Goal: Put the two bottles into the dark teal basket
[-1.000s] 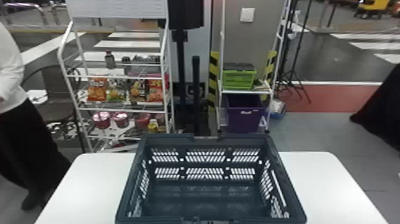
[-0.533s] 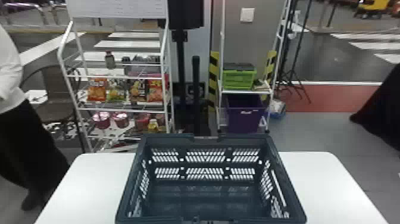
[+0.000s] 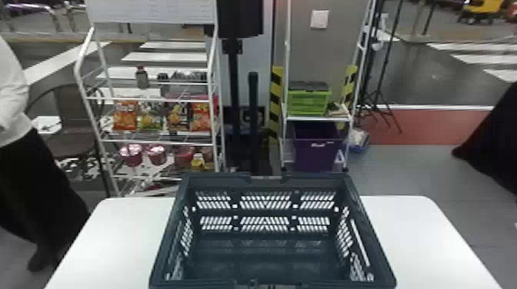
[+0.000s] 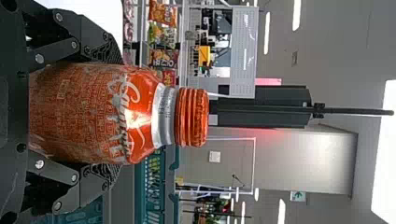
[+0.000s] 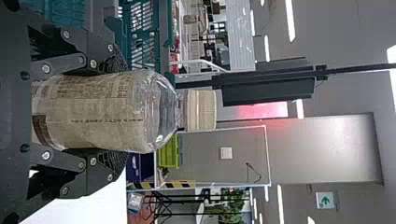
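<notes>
The white counter (image 3: 423, 246) carries the dark teal basket (image 3: 215, 178), which lies straight ahead of us at twelve o'clock, its mouth up, presumably so we can load it from above. The left claw (image 4: 114, 114) is closed around the red bottle (image 4: 84, 112), with the basket toward about two o'clock from it. The right claw (image 5: 119, 112) grips the clear bottle (image 5: 93, 109), and from there the basket lies toward about ten o'clock. Holding one bottle on either side should let us fill both halves without crossing arms. We have each bottle upright by its body, likely because the broad sides give a firm hold, leaving the orange cap (image 4: 192, 116) and the pale cap (image 5: 201, 110) free above the fingers. Neither bottle is in the basket.
</notes>
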